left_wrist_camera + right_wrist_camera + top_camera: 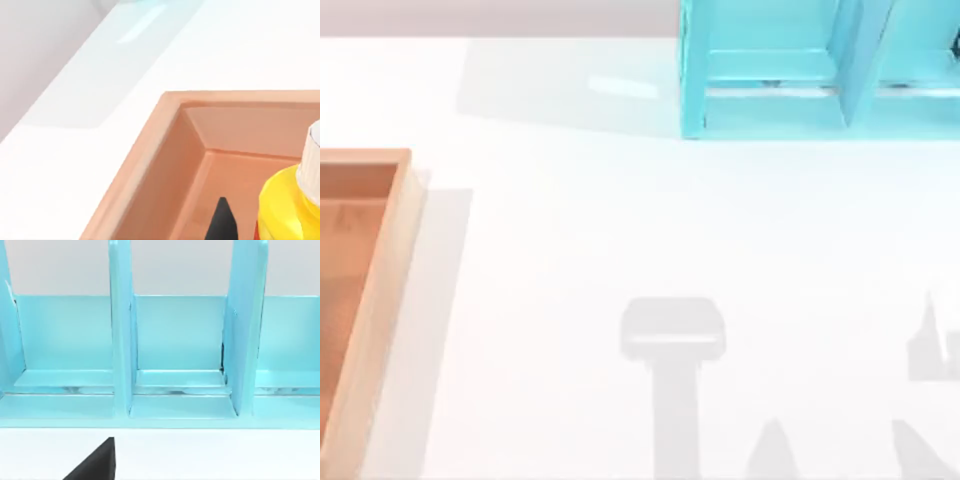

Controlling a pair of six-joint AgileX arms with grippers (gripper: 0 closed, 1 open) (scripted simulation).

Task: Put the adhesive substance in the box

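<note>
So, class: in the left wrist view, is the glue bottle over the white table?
No, the yellow glue bottle is over the wooden box.

Turquoise shelf unit (820, 70) on white table (620, 230)

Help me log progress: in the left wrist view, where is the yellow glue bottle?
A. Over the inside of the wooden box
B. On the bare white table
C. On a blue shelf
A: the left wrist view shows the glue bottle above the floor of the wooden box, inside its rims.
</note>
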